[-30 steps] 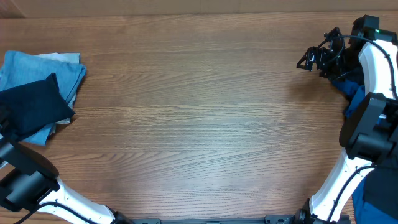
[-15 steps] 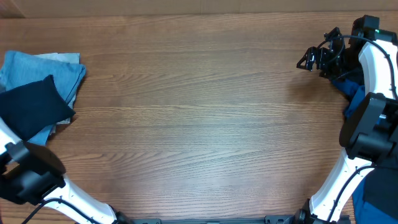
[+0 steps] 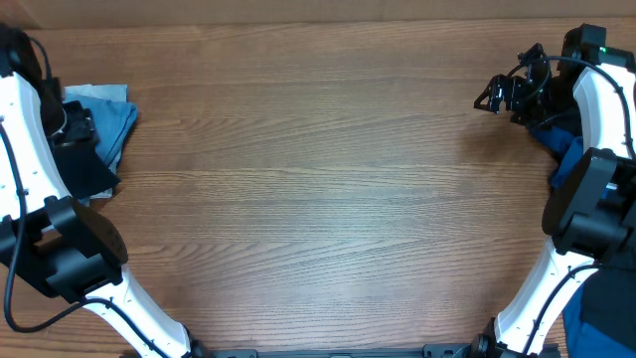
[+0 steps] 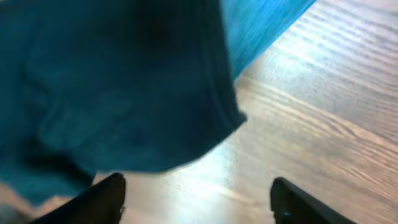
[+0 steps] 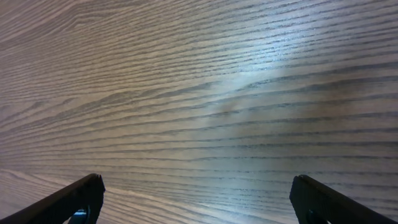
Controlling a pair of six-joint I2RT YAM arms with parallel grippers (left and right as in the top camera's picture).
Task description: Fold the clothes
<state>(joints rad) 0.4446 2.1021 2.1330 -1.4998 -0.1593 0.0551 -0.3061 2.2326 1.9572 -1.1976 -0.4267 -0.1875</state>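
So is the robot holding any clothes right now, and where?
No, nothing is held. The left tool is open beside the dark garment; the right tool is open over the table.

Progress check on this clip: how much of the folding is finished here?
Done: a dark navy garment lies folded on a light blue garment at the left edge. In hand: nothing; left end effector and right end effector are open. Left: royal blue cloth bunched by the right arm.

bare table middle passable; clothes block far left.
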